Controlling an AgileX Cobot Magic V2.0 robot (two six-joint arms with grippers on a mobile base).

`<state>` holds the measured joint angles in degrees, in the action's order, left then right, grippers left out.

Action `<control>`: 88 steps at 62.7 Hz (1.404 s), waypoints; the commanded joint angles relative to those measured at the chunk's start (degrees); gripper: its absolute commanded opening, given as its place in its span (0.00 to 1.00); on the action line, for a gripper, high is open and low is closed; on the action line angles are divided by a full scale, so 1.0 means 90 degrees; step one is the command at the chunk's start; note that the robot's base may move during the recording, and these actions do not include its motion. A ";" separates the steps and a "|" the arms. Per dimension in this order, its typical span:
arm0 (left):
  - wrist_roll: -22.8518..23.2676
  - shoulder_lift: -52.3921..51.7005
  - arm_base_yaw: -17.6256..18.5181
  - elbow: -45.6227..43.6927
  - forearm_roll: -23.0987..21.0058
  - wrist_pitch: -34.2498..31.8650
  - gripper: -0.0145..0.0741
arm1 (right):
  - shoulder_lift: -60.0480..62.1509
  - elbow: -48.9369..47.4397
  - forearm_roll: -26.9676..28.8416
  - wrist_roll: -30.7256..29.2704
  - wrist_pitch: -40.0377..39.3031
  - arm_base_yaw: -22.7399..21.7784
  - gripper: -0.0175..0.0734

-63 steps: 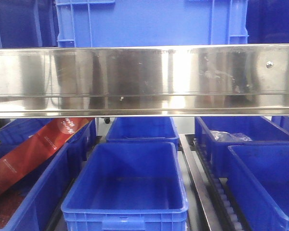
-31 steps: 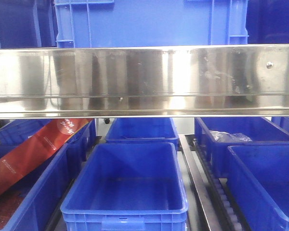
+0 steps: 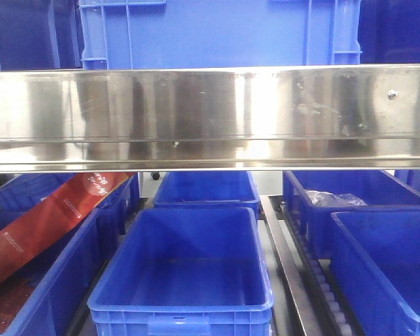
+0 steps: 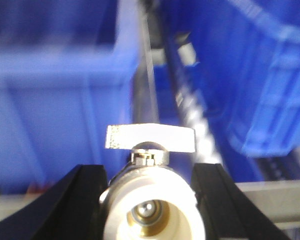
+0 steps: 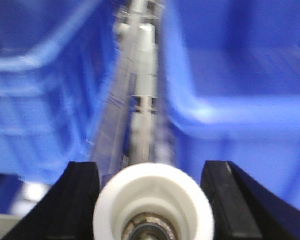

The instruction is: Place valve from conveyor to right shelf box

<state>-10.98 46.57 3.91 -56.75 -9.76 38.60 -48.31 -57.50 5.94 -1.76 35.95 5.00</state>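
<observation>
In the left wrist view a valve (image 4: 150, 205) with a cream-white end cap, brass bore and flat silver handle (image 4: 150, 137) sits between the black fingers (image 4: 87, 195) of my left gripper (image 4: 149, 172), which is shut on it. A second valve (image 5: 152, 200), with its white ring end facing the camera, is in the right wrist view; my right gripper (image 5: 151, 170) is shut on it. Both hang before blue shelf boxes. The right-hand shelf boxes (image 3: 392, 266) show in the front view, where neither gripper appears. The conveyor is out of view.
A wide steel shelf beam (image 3: 210, 115) crosses the front view, with a blue box (image 3: 217, 31) above it. Below are a middle blue box (image 3: 185, 259), a left box holding a red package (image 3: 49, 217), and a rear right box with a clear bag (image 3: 332, 198). Roller rails (image 5: 142, 90) run between boxes.
</observation>
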 commanded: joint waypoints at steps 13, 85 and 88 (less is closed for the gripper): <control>-0.0108 0.1355 0.0903 -0.1626 -0.0152 -0.0429 0.04 | -0.1202 -0.1501 0.0032 -0.0037 -0.0680 0.0986 0.01; -0.0096 0.6377 0.2754 -0.5675 -0.0191 -0.0630 0.07 | -0.5581 -0.5083 0.0102 -0.0037 -0.0846 0.1798 0.26; -0.0096 0.6377 0.2754 -0.5675 -0.0191 -0.0630 0.12 | -0.5594 -0.5083 0.0102 -0.0037 -0.0861 0.1798 0.34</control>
<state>-11.87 104.86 28.38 -106.80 -10.76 35.89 -99.39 -102.18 6.64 -1.91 32.08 21.10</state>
